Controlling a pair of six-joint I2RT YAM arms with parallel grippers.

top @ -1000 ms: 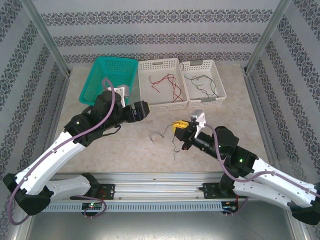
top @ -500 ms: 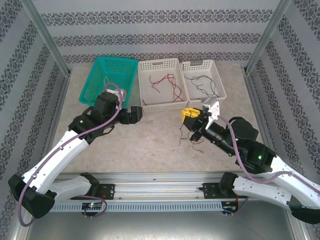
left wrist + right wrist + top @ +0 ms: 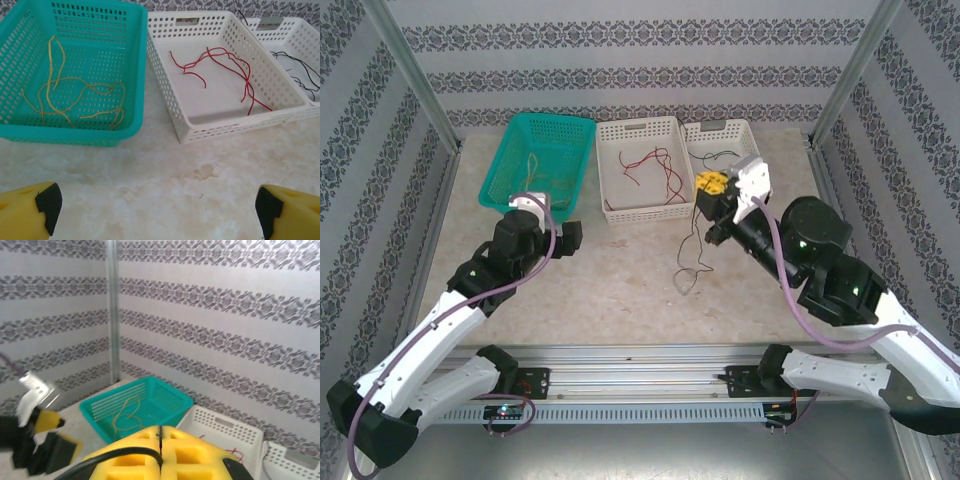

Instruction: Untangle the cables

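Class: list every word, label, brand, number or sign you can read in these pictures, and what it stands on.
No readable text anywhere.
Teal basket, middle white basket, right white basket: no label or writing.
Wallpaper: ornament bands, no letters.
Boards at the arm bases: any markings too small to read.

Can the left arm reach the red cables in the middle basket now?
Probably yes. The left hand is open, empty, facing the white basket; the red cables lie loose inside, top open. Only its near wall to clear. The right hand, shut on a black cable, hangs nearby.
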